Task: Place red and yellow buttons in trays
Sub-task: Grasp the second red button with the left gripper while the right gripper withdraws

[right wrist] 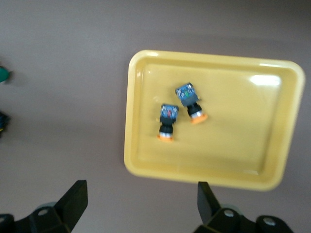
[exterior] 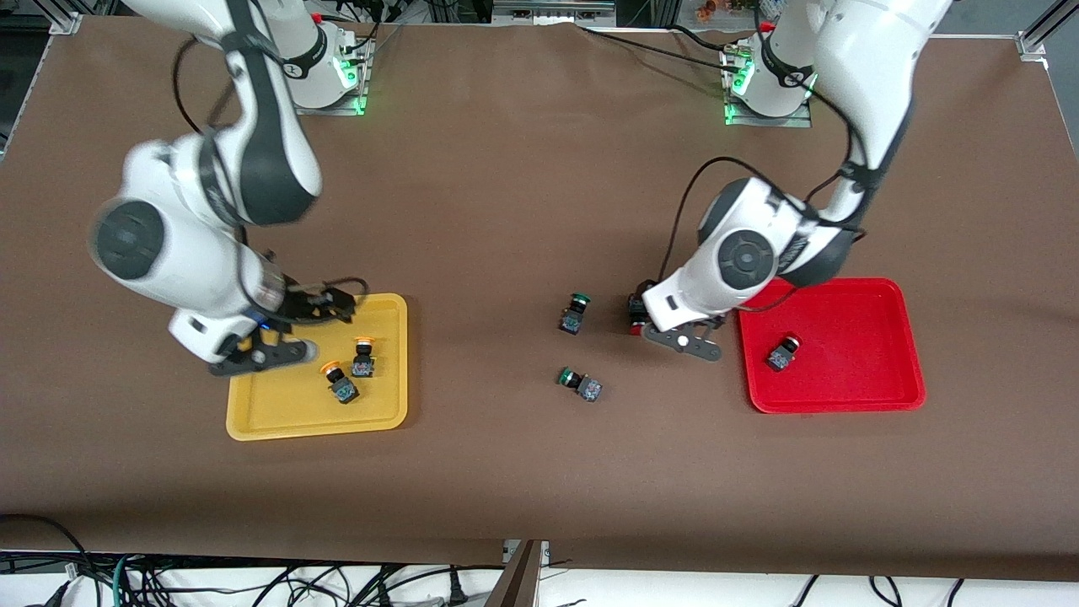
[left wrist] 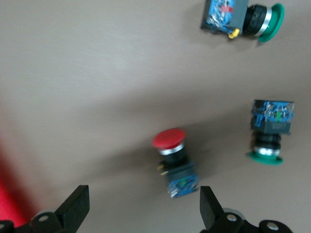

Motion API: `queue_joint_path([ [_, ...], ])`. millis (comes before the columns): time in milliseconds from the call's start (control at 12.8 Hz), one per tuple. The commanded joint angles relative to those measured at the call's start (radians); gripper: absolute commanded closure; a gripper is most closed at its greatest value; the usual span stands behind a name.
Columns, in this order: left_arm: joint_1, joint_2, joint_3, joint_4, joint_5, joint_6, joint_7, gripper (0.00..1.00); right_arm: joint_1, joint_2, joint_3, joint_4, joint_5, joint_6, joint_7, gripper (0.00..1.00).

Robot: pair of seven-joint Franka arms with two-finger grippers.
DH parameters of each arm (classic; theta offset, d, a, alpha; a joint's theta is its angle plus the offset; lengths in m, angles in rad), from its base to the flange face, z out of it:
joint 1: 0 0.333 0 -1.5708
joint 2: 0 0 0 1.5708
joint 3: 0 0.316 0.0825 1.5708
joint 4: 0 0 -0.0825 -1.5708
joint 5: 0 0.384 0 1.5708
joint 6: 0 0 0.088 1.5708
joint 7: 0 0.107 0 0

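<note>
Last red button (left wrist: 173, 162) lies on bench (exterior: 523, 211) under wide, empty left claw (left wrist: 141, 208), cap pointing away from it. Right claw (right wrist: 138, 206) wide over yellow tray (right wrist: 146, 165), empty.

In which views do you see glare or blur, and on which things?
Right wrist view: white glare sits on one corner of the yellow tray, while the two yellow buttons in it stay fairly sharp. Left wrist view: the whole picture is soft, and the red button and the red tray's edge are smeared. Front view: the right arm's elbow is blurred, and the red tray shows no glare.
</note>
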Motion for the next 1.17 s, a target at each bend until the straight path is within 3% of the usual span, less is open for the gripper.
queue_joint_path([
  [0,-0.021,0.033,0.010,-0.006,0.034,0.033,-0.066,0.00,0.003,-0.111,-0.010,-0.036,-0.047,-0.109,-0.002,0.00],
  [234,-0.021,0.090,0.007,-0.008,0.117,0.108,-0.069,0.00,0.003,-0.160,-0.014,-0.061,-0.072,-0.139,-0.008,0.00],
  [312,-0.026,0.099,0.007,-0.008,0.117,0.125,-0.069,0.26,0.005,-0.186,-0.016,-0.093,-0.098,-0.139,-0.002,0.00],
  [390,-0.032,0.098,0.007,-0.008,0.117,0.119,-0.069,0.68,0.008,-0.205,-0.011,-0.111,-0.134,-0.134,0.000,0.00],
  [546,-0.033,0.095,0.007,-0.008,0.117,0.111,-0.066,0.86,0.008,-0.220,-0.010,-0.122,-0.152,-0.133,0.000,0.00],
  [702,-0.032,0.089,0.007,-0.008,0.117,0.104,-0.063,0.91,0.012,-0.222,-0.008,-0.135,-0.167,-0.131,0.000,0.00],
  [858,-0.020,0.037,0.006,0.007,0.117,0.009,-0.055,0.96,0.019,-0.243,0.007,-0.168,-0.194,-0.107,0.001,0.00],
  [1014,0.017,-0.041,0.012,0.053,0.117,-0.144,0.004,0.95,-0.056,-0.280,0.089,-0.204,-0.221,-0.084,0.001,0.00],
  [1092,0.063,-0.060,0.009,0.085,0.117,-0.235,0.092,0.94,-0.125,-0.292,0.167,-0.205,-0.228,-0.087,0.001,0.00],
])
